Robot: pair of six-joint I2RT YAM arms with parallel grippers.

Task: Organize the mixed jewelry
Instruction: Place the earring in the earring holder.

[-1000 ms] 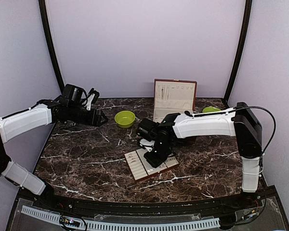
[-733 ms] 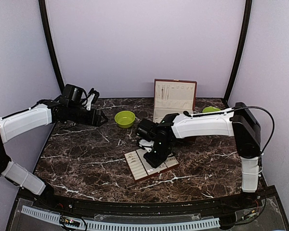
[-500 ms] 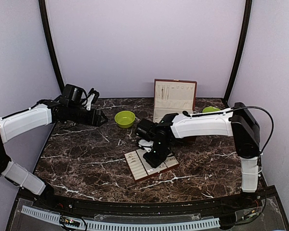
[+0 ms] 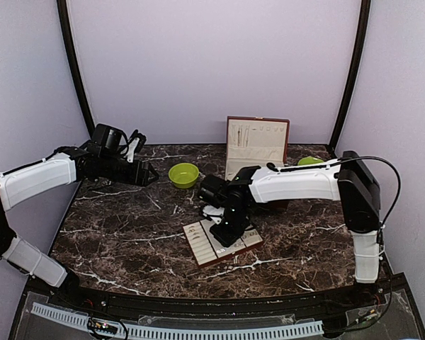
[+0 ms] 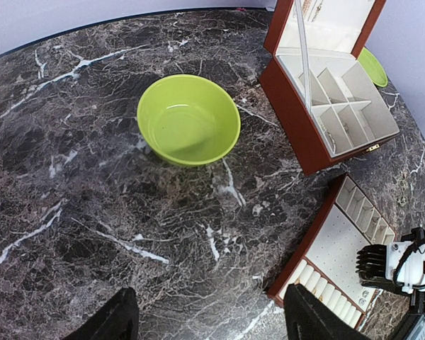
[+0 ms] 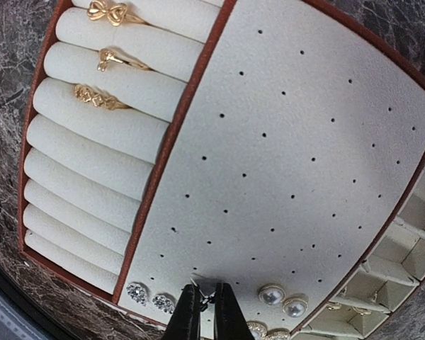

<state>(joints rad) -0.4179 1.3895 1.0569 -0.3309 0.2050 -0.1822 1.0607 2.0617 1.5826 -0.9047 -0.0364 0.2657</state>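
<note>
While the right gripper [image 6: 204,313] pinches a tiny silvery piece [image 6: 202,292] with jaws nearly closed over the pinholed pad of the tray [image 6: 283,142], studs [image 6: 136,292] sit just beside it and gold rings [image 6: 99,98] lie in the rolls. The left gripper [image 5: 211,322] hangs wide over the tabletop [image 5: 92,198], near the green bowl [image 5: 189,120].

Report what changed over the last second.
The right arm crept slightly left, its shut right gripper staying in place, low over the jewelry tray. Nothing was visibly taken or let go. The open left gripper, the green bowl, the tray and the open jewelry box stayed put.
</note>
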